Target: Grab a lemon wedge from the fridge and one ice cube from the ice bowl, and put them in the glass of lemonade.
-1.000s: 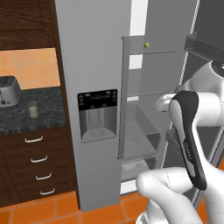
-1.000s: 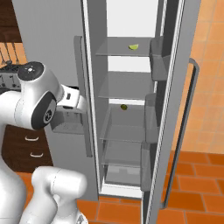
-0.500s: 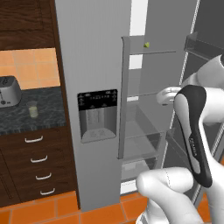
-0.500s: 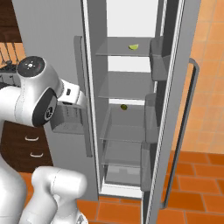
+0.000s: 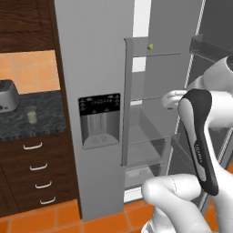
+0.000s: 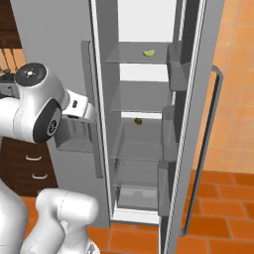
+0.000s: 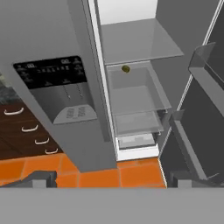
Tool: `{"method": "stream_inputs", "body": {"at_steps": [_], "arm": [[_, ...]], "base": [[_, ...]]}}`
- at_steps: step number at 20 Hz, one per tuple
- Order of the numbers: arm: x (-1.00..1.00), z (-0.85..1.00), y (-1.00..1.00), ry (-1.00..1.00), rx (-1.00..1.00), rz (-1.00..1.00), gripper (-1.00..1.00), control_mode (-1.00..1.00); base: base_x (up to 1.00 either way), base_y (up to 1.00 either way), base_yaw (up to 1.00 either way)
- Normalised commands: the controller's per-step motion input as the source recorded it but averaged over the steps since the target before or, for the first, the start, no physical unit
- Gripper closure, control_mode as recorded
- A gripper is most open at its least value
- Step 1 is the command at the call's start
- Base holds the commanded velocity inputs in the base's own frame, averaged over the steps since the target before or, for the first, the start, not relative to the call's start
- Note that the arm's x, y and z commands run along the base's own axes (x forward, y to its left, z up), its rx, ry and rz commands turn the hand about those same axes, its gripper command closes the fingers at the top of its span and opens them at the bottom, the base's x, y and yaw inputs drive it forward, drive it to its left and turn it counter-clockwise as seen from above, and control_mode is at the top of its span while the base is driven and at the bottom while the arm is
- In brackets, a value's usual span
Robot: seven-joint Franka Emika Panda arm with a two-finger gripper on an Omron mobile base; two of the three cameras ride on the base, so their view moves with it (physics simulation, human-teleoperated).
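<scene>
- The first step is judged to be in hand: the fridge [image 6: 149, 124] stands with its right door swung open, and the lemon wedge [image 6: 149, 52] is still to be fetched.
- The lemon wedge is seen lying on the top shelf, toward 1 o'clock of that shelf in the right base view; in the left base view it sits at about 12 o'clock of the open compartment.
- A second small dark olive item [image 6: 138, 121] rests on a lower shelf; what it is cannot be made out.
- The gripper [image 7: 111, 180] is held outside the fridge, its fingertips set wide apart at the bottom of the hand view, with nothing between them.
- The next move is judged to call for the hand to be raised and pushed into the compartment, since the camera is aimed at the lower shelves, below the wedge.
- The glass of lemonade [image 5: 31, 114] stands on the dark counter [image 5: 45, 123] at 9 o'clock, just beside the toaster [image 5: 7, 95], which is cut off by the frame edge.
- Only a small part of the fridge interior is blocked by the arm in the left base view.
</scene>
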Motion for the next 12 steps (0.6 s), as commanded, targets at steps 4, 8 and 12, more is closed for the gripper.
{"method": "stream_inputs", "body": {"at_steps": [4, 8, 12], "arm": [[0.0, 0.0, 0.0, 0.0, 0.0, 0.0, -1.0, 1.0], [0.0, 0.0, 0.0, 0.0, 0.0, 0.0, -1.0, 1.0], [0.0, 0.0, 0.0, 0.0, 0.0, 0.0, -1.0, 1.0]], "base": [[-0.24, 0.0, -0.61], [0.03, 0.0, -0.55], [0.37, 0.34, -0.28]]}}
